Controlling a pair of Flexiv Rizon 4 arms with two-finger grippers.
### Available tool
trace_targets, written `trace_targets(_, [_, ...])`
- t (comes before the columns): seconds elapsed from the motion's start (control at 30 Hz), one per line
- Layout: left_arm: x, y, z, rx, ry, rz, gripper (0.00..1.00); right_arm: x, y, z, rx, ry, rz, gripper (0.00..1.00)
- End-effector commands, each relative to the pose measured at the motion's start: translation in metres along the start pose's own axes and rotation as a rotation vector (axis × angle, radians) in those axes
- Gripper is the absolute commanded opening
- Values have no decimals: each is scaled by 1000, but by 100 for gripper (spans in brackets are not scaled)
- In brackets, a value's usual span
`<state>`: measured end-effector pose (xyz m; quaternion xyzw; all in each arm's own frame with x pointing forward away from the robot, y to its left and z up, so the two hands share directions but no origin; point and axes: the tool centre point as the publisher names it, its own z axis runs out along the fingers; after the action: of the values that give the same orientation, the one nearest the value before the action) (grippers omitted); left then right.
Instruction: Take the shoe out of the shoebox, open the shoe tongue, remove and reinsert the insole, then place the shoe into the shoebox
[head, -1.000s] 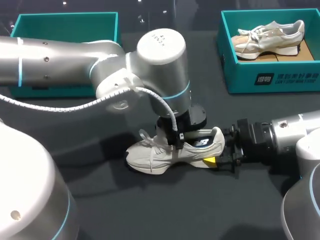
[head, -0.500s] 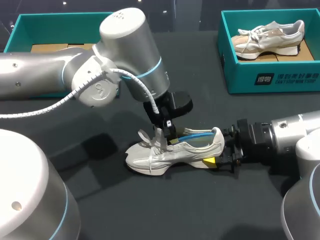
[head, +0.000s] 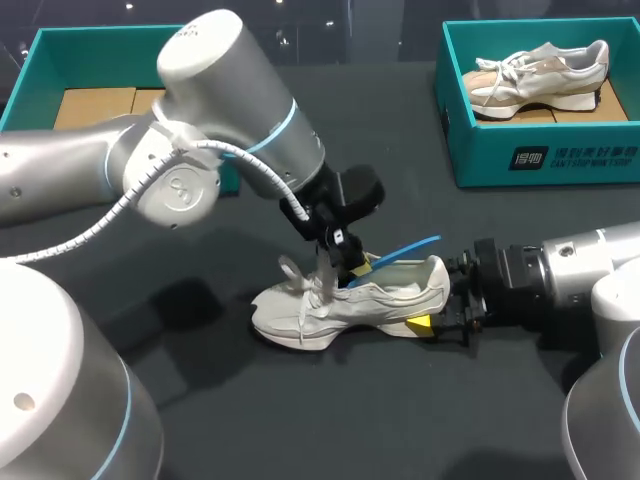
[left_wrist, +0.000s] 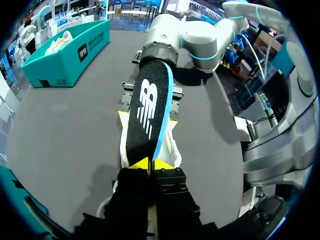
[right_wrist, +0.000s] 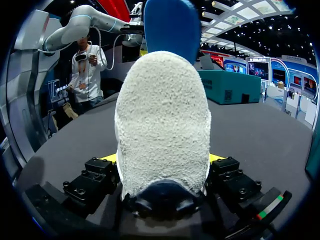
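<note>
— Beyond the right gripper (head: 440, 305), what do the boxes hold?
— Two teal boxes. The right shoebox (head: 545, 160) holds one boxed shoe (head: 540, 75); the left shoebox (head: 100, 35), behind the left gripper (head: 352, 268), shows brown cardboard (head: 95, 105).
— And the second shoe?
— That shoe (head: 340, 305) lies on the table, heel clamped by the right gripper. The left gripper pinches the one insole (head: 400, 250), tilted up out of the shoe.

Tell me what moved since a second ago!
The left gripper, shut on the insole, lifted up and back toward the left, pulling the insole partway out of the shoe; its heel end now sticks up above the collar. The right gripper kept clamping the shoe's heel, and the shoe stayed put.
</note>
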<state>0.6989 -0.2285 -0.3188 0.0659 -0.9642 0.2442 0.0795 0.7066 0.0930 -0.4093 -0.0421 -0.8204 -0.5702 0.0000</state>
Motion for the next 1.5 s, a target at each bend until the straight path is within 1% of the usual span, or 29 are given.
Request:
trace_targets(0.03, [0, -16, 12, -12, -44, -11, 0, 1, 0, 1, 1, -1, -1, 0])
trace_targets(0.2, [-6, -29, 19, -21, -90, -5, 0, 1, 0, 1, 1, -1, -1, 0])
trace_targets(0.33, [-7, -35, 17, -11, -125, 8, 0, 1, 0, 1, 1, -1, -1, 0])
trace_targets(0.37, [-7, -36, 16, -6, -139, 13, 11, 1, 0, 1, 1, -1, -1, 0])
trace_targets(0.4, [-7, -36, 16, -4, -144, 19, 24, 1, 0, 1, 1, -1, -1, 0])
trace_targets(0.43, [-6, -37, 15, 0, -153, 26, 32, 1, 0, 1, 1, -1, -1, 0])
trace_targets(0.47, [-5, -37, 14, 5, -163, 29, 35, 1, 0, 1, 1, -1, -1, 0])
trace_targets(0.53, [-2, -37, 12, 21, -188, 40, 47, 1, 0, 1, 1, -1, -1, 0])
trace_targets(0.57, [-1, -37, 12, 29, -197, 44, 49, 1, 0, 1, 1, -1, -1, 0])
trace_targets(0.63, [2, -38, 11, 49, -219, 52, 50, 1, 0, 1, 1, -1, -1, 0])
trace_targets(0.67, [3, -38, 11, 58, -228, 53, 52, 1, 0, 1, 1, -1, -1, 0])
trace_targets(0.73, [5, -40, 12, 84, -256, 54, 58, 1, 0, 1, 1, -1, -1, 0])
trace_targets(0.77, [5, -41, 12, 96, -268, 54, 66, 1, 0, 1, 1, -1, -1, 0])
trace_targets(0.83, [6, -43, 14, 120, -294, 56, 71, 1, 0, 1, 1, -1, -1, 0])
trace_targets(1.07, [2, -52, 22, 170, -325, 54, 68, 1, 0, 1, 1, -1, -1, 0])
trace_targets(1.23, [-2, -56, 30, 189, -342, 58, 58, 1, 0, 1, 1, -1, -1, 0])
trace_targets(1.43, [-7, -56, 38, 213, -366, 68, 55, 1, 0, 1, 1, -1, -1, 0])
trace_targets(1.5, [-8, -56, 41, 219, -381, 73, 51, 1, 0, 1, 1, -1, -1, 0])
